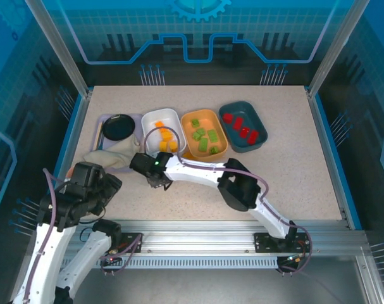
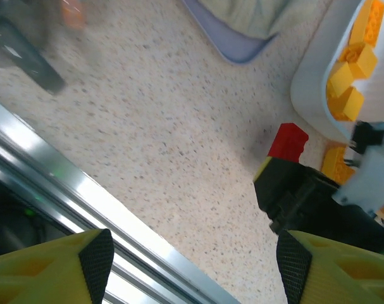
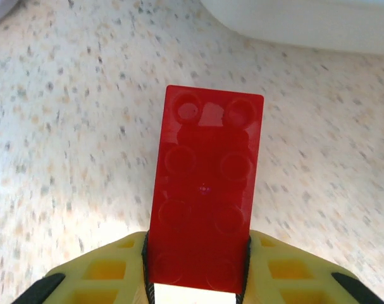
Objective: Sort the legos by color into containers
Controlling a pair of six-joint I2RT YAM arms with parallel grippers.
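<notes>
Along the far side of the tabletop (image 1: 293,171), three trays sat in a row as I watched from the overhead camera: the white tray (image 1: 160,112) held orange-yellow bricks (image 1: 165,139), the orange tray (image 1: 204,112) green bricks (image 1: 204,138), and the dark teal tray (image 1: 242,104) red bricks (image 1: 241,128). One red brick (image 3: 206,190), a glossy oblong with two rows of round studs, was clamped at its near end in the right pincer (image 3: 197,261), just in front of the white tray; I could not tell whether it touched the speckled surface. Only the right wrist camera showed those studs. The left wrist camera caught the same brick from the side, beside the white tray's wall, and showed the left pincer (image 2: 192,259) released, its fingers wide apart with nothing between them.
</notes>
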